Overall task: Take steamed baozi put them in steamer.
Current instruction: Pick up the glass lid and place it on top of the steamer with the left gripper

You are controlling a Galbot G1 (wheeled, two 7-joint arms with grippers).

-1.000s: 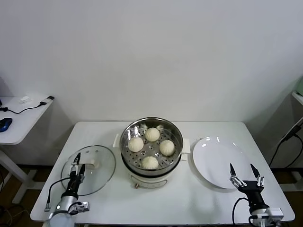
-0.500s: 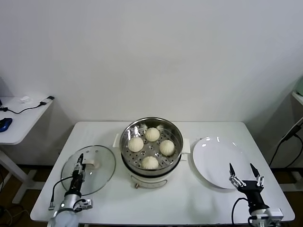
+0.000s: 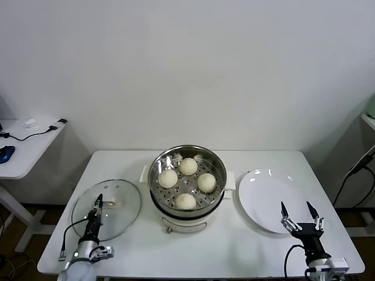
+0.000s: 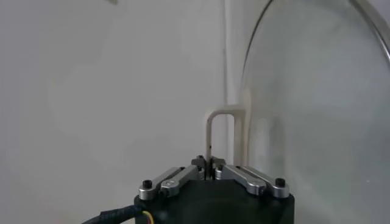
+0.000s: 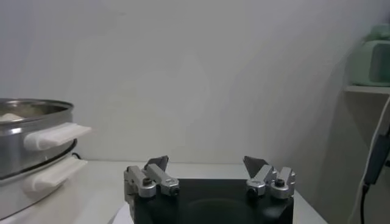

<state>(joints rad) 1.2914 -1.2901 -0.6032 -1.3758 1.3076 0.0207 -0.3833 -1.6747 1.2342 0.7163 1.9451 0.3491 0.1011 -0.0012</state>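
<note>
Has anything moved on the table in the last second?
The left gripper, shut on the lid's handle, has tilted the lid a little and shifted it slightly leftward. The right gripper hangs open over the plate, barely moved. The four baozi in the steamer stayed put.

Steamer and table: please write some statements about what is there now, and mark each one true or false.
1. All four steamed baozi lie inside the steamer. True.
2. The white plate holds one bun. False: the plate is bare.
3. The glass lid covers the steamer. False: it is on the table, to the steamer's left, at the left gripper.
4. The right gripper is open and holds nothing. True.
5. The left gripper is shut on the lid's white handle. True.
</note>
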